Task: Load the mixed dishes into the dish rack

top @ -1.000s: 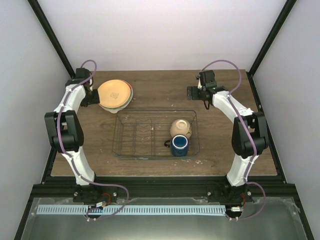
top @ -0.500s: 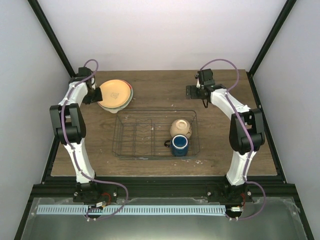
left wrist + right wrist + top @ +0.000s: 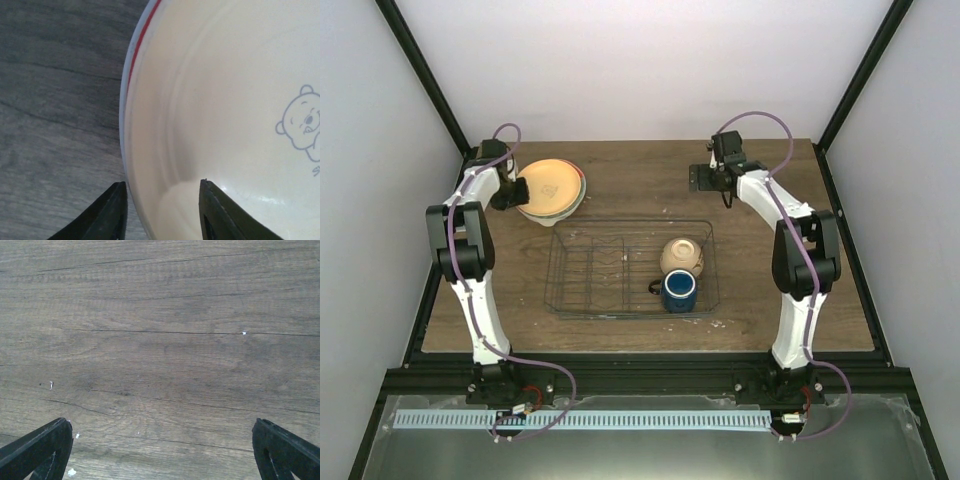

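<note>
The three plates are stacked at the back left, the orange-yellow plate (image 3: 549, 184) on top. In the left wrist view it (image 3: 235, 100) shows a bear drawing, with the red plate's rim (image 3: 133, 65) and a white rim (image 3: 122, 107) under it. My left gripper (image 3: 512, 191) (image 3: 162, 187) is open, one finger outside the orange-yellow plate's left rim and one over its inner face. The cream bowl (image 3: 681, 256) and the dark blue mug (image 3: 678, 291) sit in the right part of the dish rack (image 3: 580, 270). My right gripper (image 3: 706, 178) (image 3: 161, 422) is wide open and empty over bare wood.
The wooden table (image 3: 650, 170) ends at black frame posts at the back corners and a black rail at the front. The rack's left divider rows hold nothing. Small white specks (image 3: 51, 385) lie on the wood under my right gripper.
My left arm has folded back and its gripper has slid in onto the plate stack's left rim. My right gripper has drifted slightly back and left. The dishes have not moved.
</note>
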Controlling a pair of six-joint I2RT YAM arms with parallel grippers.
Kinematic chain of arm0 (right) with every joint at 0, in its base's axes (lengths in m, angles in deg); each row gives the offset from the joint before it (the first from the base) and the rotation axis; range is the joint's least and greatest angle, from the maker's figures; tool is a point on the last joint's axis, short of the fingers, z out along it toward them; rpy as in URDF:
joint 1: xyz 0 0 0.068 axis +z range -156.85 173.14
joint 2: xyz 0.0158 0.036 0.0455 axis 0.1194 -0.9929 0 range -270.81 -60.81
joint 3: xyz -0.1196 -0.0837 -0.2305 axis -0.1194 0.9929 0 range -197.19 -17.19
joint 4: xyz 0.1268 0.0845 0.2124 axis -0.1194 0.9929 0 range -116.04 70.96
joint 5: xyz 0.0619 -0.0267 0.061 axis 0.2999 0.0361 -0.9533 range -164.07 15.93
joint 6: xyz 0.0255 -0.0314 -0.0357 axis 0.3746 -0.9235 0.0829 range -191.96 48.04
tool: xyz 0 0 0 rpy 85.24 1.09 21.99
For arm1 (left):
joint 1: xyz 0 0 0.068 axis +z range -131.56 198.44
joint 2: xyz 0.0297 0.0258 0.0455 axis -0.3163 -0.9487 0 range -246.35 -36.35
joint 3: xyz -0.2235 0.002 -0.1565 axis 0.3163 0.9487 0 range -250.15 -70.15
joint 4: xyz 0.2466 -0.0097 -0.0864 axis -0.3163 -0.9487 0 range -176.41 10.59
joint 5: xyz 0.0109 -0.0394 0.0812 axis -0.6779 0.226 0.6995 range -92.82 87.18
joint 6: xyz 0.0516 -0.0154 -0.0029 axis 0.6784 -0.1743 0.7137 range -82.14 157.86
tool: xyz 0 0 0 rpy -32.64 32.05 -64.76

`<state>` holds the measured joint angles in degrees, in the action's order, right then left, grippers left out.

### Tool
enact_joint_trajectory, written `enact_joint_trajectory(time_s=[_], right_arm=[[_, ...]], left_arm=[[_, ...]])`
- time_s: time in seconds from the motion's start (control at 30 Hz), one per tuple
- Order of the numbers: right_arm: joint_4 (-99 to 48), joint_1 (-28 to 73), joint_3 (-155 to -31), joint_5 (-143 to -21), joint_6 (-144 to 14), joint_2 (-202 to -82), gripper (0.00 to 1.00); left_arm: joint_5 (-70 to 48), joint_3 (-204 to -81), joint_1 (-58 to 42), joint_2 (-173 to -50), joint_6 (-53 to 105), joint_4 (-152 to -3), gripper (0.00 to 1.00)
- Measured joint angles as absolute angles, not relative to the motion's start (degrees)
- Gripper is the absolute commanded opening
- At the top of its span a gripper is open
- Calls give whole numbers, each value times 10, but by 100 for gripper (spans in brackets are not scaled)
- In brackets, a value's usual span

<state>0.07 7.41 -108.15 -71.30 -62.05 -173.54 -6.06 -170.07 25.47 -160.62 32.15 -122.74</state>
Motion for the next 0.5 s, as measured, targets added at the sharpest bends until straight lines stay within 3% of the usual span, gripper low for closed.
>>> enact_joint_trajectory(time_s=[0.5], right_arm=[[23,74,-1146,-719,-623,-1779,99]], left_arm=[[-46,-1710,256,-1610,328,-1232,16]])
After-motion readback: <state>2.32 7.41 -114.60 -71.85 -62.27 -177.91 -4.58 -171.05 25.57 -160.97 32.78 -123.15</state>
